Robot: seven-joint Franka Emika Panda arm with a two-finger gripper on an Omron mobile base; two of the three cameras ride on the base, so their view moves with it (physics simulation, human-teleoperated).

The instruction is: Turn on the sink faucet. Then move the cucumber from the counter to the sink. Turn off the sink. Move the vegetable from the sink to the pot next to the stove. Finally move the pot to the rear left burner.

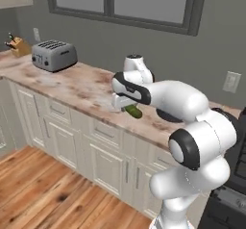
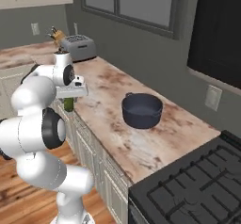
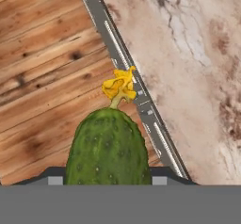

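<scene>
Bumpy green cucumber [image 3: 108,148], yellow tip; pink-brown veined counter [image 3: 197,72].

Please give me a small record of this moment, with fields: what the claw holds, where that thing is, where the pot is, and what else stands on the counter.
claw: shut on the cucumber
cucumber position: in the air, over the front edge of the counter, with the wooden floor below it
pot: on the counter, beside the stove, apart from the claw
pot content: looks empty
other things: toaster and knife block at the far end of the counter
</scene>
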